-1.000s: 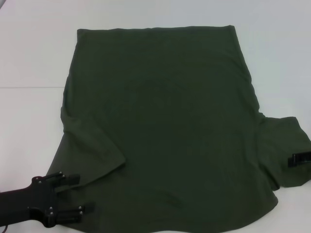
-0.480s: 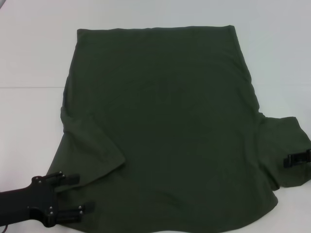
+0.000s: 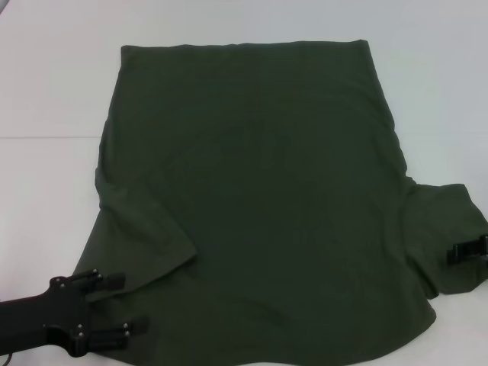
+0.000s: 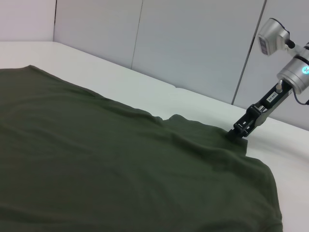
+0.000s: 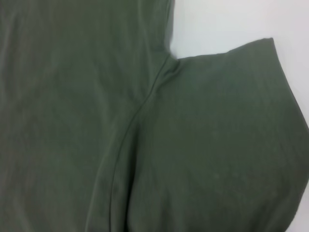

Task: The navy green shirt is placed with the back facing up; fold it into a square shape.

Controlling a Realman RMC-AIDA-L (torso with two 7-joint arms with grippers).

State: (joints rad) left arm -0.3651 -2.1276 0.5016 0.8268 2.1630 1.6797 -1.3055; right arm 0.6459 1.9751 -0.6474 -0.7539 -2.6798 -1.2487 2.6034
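Nearest the robot, the left hand [image 3: 114,303] is seen low at the near-left corner, its two black fingers spread apart and holding nothing, tips just beside the left sleeve [image 3: 141,240] of the large dark olive-green short-sleeved shirt of soft matte fabric [image 3: 259,198]. That sleeve is already lying folded in over the body. The shirt is spread flat on the white tabletop [image 3: 53,91], collar end towards the robot, straight hem [image 3: 244,46] at the far side.

At the right edge, the right hand [image 3: 467,250] is set on the outer edge of the right sleeve [image 3: 446,229], which is spread outward on the tabletop. In the left wrist view the right hand's tips [image 4: 237,132] are seen down at the sleeve cloth, touching it; whether they are clenched on the fabric cannot be told. The right wrist view is filled by the sleeve [image 5: 222,145] and its armhole seam [image 5: 130,121].

Step judged in hand: side fold of the right sleeve, at the grasping stage; fold barely started overall. Next move is judged to call for a firm pinch on the sleeve edge, then a lift and carry inward over the body, laid flat without dragging the rest of the shirt
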